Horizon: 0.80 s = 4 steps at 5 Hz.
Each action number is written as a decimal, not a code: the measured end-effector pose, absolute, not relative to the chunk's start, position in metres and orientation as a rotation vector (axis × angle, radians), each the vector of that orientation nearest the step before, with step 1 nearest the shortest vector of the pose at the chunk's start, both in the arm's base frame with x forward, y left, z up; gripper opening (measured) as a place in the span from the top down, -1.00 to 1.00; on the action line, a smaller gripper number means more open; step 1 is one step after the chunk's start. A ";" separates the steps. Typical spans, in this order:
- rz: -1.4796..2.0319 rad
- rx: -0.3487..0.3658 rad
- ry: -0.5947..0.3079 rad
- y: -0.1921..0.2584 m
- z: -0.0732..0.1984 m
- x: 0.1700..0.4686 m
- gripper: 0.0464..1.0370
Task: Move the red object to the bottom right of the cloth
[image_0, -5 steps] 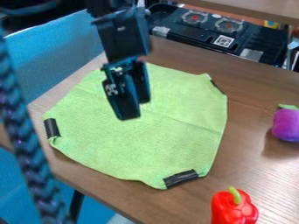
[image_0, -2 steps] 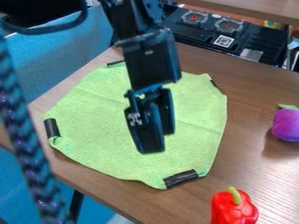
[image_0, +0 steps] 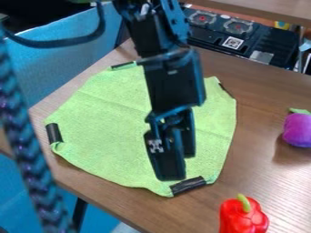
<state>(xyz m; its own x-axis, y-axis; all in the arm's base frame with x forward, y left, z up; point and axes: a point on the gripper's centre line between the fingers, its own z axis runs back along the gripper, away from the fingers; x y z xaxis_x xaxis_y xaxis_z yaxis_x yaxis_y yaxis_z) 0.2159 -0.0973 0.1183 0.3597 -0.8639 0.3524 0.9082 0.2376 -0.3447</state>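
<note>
Red pepper (image_0: 243, 219) bottom right, purple toy (image_0: 298, 130) at right edge!
Green cloth (image_0: 106, 136) is partly hidden by the downturned gripper (image_0: 179, 166), centre — its grip is open.

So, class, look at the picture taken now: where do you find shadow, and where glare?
Camera view: a soft shadow on the table just below the purple toy; small bright highlights on the red pepper; a pale sheen on the wood toward the lower right.
</note>
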 end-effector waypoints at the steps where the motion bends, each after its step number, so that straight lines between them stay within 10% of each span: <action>1: -1.224 -0.535 -0.094 -0.106 0.118 0.215 -0.93; 4: -1.255 -0.502 -0.122 -0.141 0.114 0.221 -0.93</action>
<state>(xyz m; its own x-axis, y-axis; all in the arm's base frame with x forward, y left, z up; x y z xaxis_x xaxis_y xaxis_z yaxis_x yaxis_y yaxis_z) 0.2210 -0.1413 0.1144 0.3199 -0.8776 0.3570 0.9299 0.2186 -0.2959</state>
